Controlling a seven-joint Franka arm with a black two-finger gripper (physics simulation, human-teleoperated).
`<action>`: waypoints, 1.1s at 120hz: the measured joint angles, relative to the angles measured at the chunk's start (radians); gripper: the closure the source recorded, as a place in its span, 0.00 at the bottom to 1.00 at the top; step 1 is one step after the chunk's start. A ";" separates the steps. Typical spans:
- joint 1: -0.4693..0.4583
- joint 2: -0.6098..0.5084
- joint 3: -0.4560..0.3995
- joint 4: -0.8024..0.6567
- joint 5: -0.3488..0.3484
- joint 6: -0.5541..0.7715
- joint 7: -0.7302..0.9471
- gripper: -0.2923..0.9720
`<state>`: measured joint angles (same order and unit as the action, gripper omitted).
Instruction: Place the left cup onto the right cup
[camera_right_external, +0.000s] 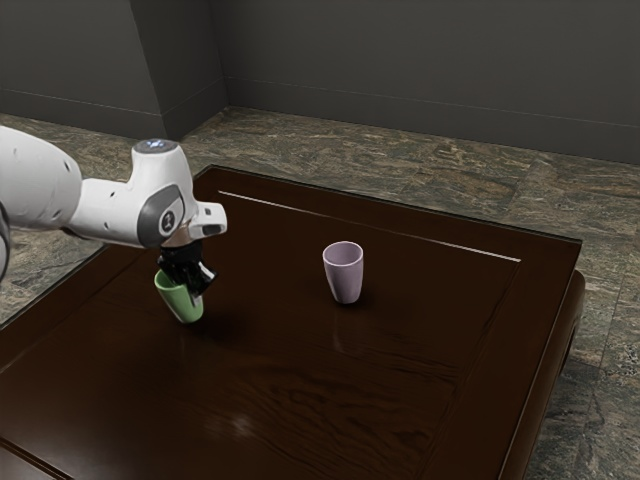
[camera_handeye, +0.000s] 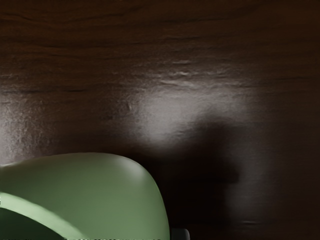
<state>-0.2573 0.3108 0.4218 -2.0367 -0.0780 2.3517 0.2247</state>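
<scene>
You've got the green cup (camera_right_external: 180, 298) in hand, so call the pick-up done. The black gripper (camera_right_external: 188, 280) is clamped on the cup's rim, apparently with one finger inside the mouth and one outside. The cup hangs tilted, its mouth leaning toward the table's edge on the exterior view's left. Its base is right down at the wood, and I can't tell whether it's just off the surface or touching it.

The cup sits over the side of the table (camera_right_external: 450, 330) toward the exterior view's left, roughly midway between the far and near edges. Your target, the lilac cup (camera_right_external: 343, 271), stands upright and untouched around the middle of the table, a bit nearer the far edge and well apart from the green one. By my reading, the whole carry is ahead of you: lift higher, cross toward the exterior view's right, line up over the lilac rim, lower and let go.

Now the arm. It comes in low from the exterior view's left, forearm nearly level, wrist bent so the hand points down at the table with a slight lean that matches the cup's tilt.

In the wrist view, the green cup (camera_handeye: 85, 195) bulges up close under the hand, with bare dark wood (camera_handeye: 200, 60) beyond it carrying a soft glare and a shadow. You'll likely want that tilt squared up before stacking, or the base could catch the lilac rim.
</scene>
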 joint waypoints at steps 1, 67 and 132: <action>-0.001 -0.002 0.000 0.000 0.001 -0.002 0.000 0.85; -0.173 0.043 -0.075 0.442 0.061 -0.339 -0.032 0.85; -0.199 0.428 -0.132 0.995 0.021 -0.603 -0.049 0.85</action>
<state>-0.4562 0.7385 0.2900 -1.0417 -0.0567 1.7483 0.1761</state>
